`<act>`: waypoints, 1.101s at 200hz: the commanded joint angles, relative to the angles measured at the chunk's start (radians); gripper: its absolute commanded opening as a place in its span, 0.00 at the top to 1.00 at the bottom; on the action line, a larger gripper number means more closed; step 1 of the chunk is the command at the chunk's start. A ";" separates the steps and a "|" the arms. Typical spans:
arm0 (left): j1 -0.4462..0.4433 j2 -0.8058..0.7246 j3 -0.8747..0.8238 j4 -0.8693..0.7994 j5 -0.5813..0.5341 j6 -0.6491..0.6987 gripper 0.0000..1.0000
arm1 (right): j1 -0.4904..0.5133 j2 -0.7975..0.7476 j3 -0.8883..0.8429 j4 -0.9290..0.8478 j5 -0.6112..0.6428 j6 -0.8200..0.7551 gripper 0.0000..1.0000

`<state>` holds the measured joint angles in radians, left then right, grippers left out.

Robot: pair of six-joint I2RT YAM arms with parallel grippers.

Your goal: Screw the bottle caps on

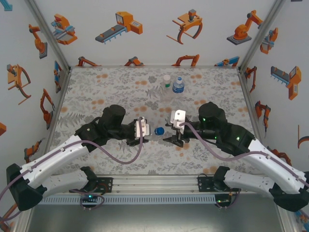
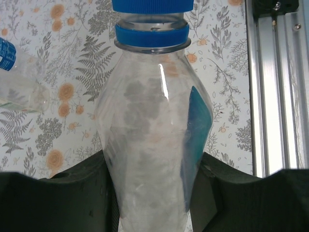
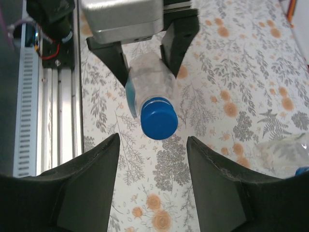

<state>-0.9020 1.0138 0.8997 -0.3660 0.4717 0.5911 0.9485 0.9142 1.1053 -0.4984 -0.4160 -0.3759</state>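
Left gripper [image 2: 152, 193] is pressed in on the body of a clear bottle [image 2: 154, 145] and holds it roughly horizontal over the floral table [image 1: 96, 96], neck toward the right arm. A blue cap [image 3: 159, 118] sits on the neck. A strip of bare neck shows between it and the blue ring [image 2: 152, 36], so it's probably not seated all the way. Right gripper [image 3: 153, 141] is spread, with 1 finger either side of the cap and neither pad touching it. 2 more bottles stand at the far side of the table, well apart from both arms: a blue-capped bottle [image 1: 178, 86] with a blue label and a pale-capped bottle [image 1: 166, 79] just beside it. The step looks like a regrip between twists. To do it well, centre the cap between the fingers and close square on its side wall, not the rim. Turn the wrist about the bottle's own axis with light push along the neck. The thin bottle wall will likely buckle or slip in the left clamp if torque gets high. An off-axis turn risks cross-threading.
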 commanded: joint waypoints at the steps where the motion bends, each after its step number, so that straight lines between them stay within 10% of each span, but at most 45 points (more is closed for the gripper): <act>1: -0.003 -0.013 0.005 -0.021 0.051 0.018 1.00 | -0.001 0.014 0.040 0.002 -0.083 -0.112 0.46; 143: -0.002 -0.017 0.008 -0.035 0.062 0.030 1.00 | -0.001 0.058 0.035 0.056 -0.087 -0.058 0.69; 193: -0.002 -0.001 -0.017 0.058 -0.003 0.007 1.00 | 0.001 0.070 -0.015 0.165 0.112 0.447 1.00; 220: -0.002 0.028 -0.012 0.091 -0.039 0.010 1.00 | 0.001 0.093 -0.024 0.166 0.314 0.901 1.00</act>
<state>-0.8997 1.0172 0.8913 -0.3485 0.4500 0.6052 0.9482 0.9794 1.0946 -0.4191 -0.3134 0.0372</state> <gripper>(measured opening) 0.468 0.338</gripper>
